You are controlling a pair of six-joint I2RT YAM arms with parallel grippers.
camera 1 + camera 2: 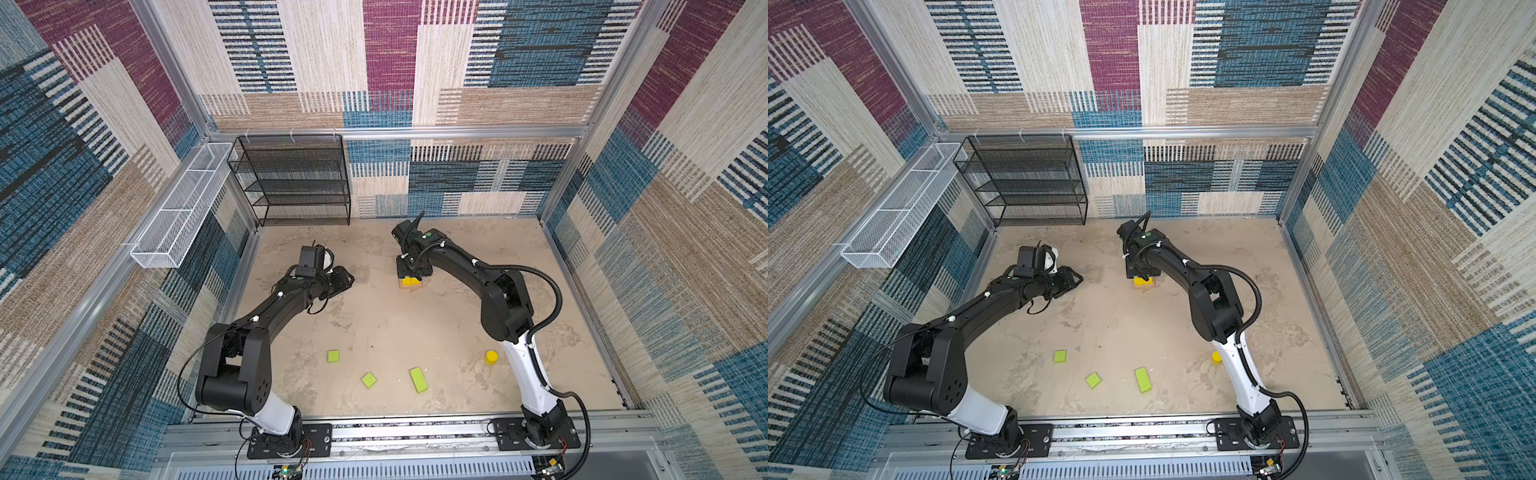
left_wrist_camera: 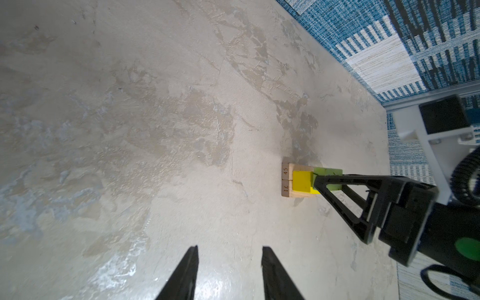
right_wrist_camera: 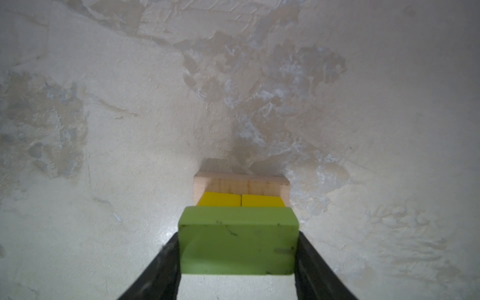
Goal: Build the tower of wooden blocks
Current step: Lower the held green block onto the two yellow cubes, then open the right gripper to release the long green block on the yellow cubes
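The wood block tower stands toward the back of the table: two tan bars [image 2: 285, 179] side by side with two yellow cubes [image 1: 410, 281] on top. My right gripper [image 3: 237, 235] is shut on a lime-green flat piece [image 3: 237, 241], holding it over the near edge of the cubes [image 3: 228, 200]. Whether the piece touches them I cannot tell. My left gripper [image 2: 230, 250] is open and empty, low over the table to the left of the tower [image 1: 1143, 281]. Three more lime-green pieces [image 1: 333, 356] [image 1: 369, 380] [image 1: 419, 379] and a short yellow cylinder [image 1: 491, 356] lie toward the front.
A black mesh shelf [image 1: 291, 178] stands at the back left corner. A white wire basket [image 1: 178, 208] hangs on the left wall. Patterned walls close in the table on three sides.
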